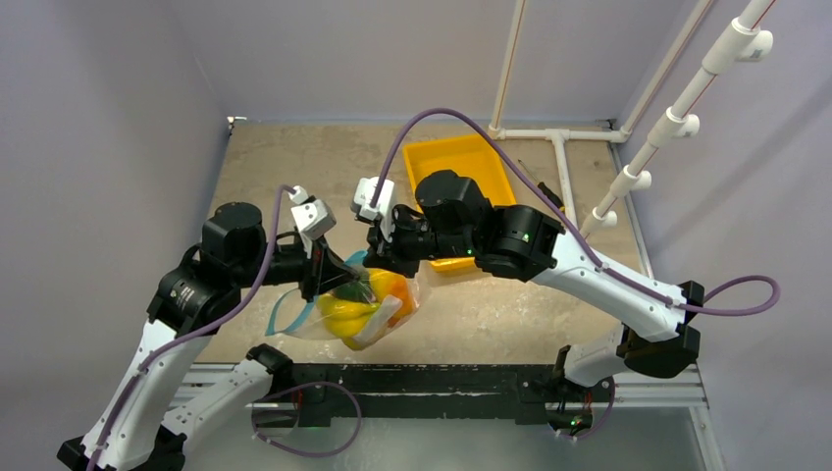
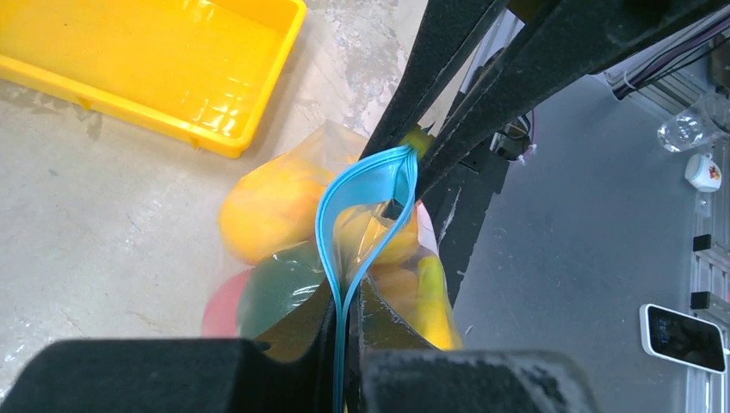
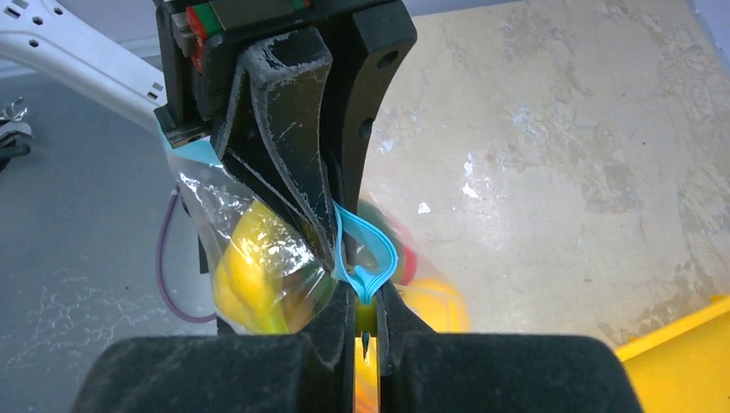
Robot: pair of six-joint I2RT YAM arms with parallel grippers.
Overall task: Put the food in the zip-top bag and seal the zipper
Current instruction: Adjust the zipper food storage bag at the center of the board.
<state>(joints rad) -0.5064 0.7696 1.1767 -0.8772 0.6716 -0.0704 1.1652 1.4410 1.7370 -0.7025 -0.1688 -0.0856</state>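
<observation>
Clear plastic zip-top bag hung above beige table, near yellow rectangular tray. Teal-blue zipper strip ran from left gripper to right gripper, both clamped on it.

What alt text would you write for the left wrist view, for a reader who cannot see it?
The left gripper, below, and the right gripper, above, each pinch the teal-blue zipper of a clear zip-top bag; between them the zipper bows open. Toy fruits lie inside the bag, and a yellow tray lies behind it.

The clear floppy plastic bag is glossy, crinkled; the yellow rectangular plastic tray smooth and shiny; the beige tabletop matt.
</observation>
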